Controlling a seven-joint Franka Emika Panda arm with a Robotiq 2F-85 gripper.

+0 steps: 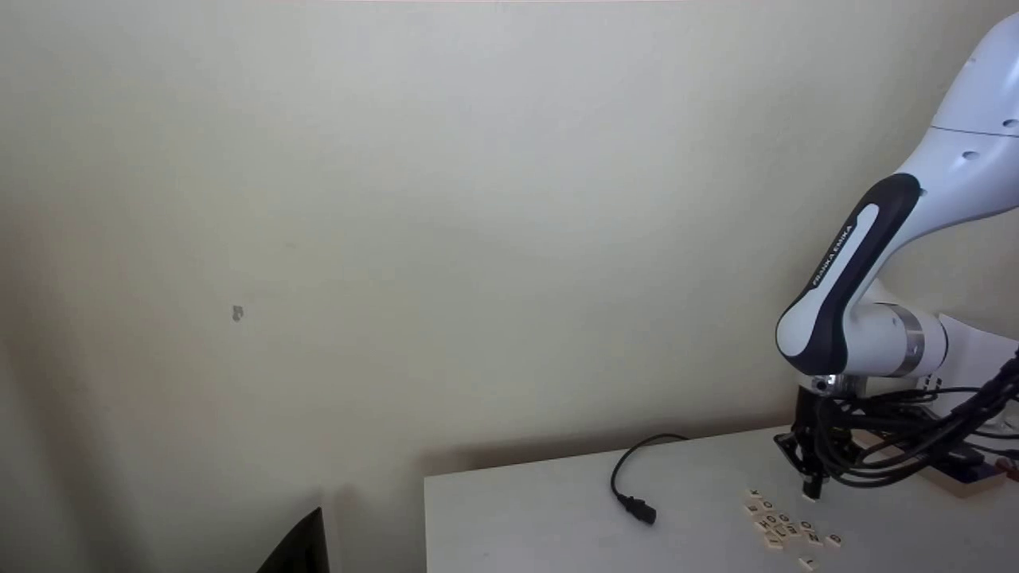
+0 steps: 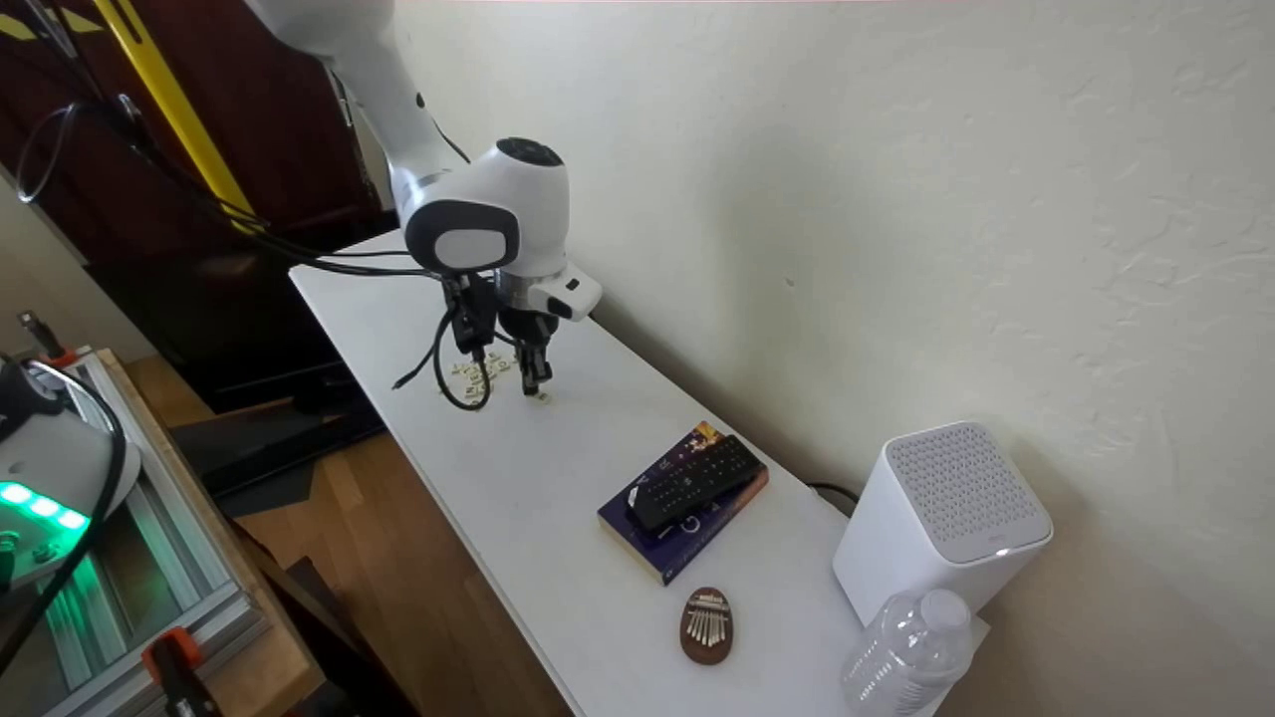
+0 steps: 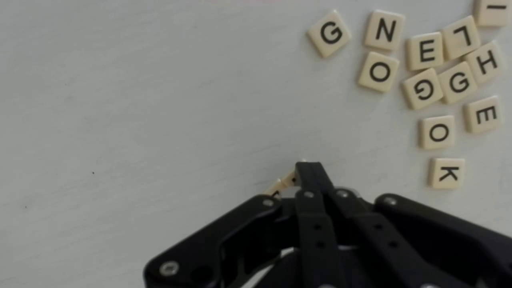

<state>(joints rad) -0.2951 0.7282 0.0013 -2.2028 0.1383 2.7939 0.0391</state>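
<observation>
- A black gripper (image 3: 314, 164) on a white robot arm (image 1: 939, 179) points straight down at a white table (image 2: 558, 468), its tips low over the surface in both exterior views; whether they touch it cannot be told.
- The gripper's two fingers are pressed together, as seen in the wrist view.
- A pair of half-hidden letter tiles (image 3: 276, 187) lies just left of the fingertips in the wrist view, partly covered by the gripper; contact with it is unclear.
- A dozen more cream tiles are scattered flat on the table toward the wrist view's upper right. A G tile (image 3: 330, 34) sits at the group's left end, near an N tile (image 3: 386, 30) and an O tile (image 3: 379, 72).
- E, L, H and two G tiles press edge to edge in a tight cluster; an I tile (image 3: 494, 14) is cut by the frame, and a K tile (image 3: 448, 173) lies lowest of the dozen.
- Along the wall, a black cord (image 1: 613, 477) curves across the tabletop to its plug (image 1: 639, 509).
- Farther along the table in an exterior view, a dark remote (image 2: 694, 483) rests on a book (image 2: 687, 543), near a brown thumb piano (image 2: 707, 625).
- A clear bottle (image 2: 911, 652) stands before a white box (image 2: 936, 518) with a perforated top.
</observation>
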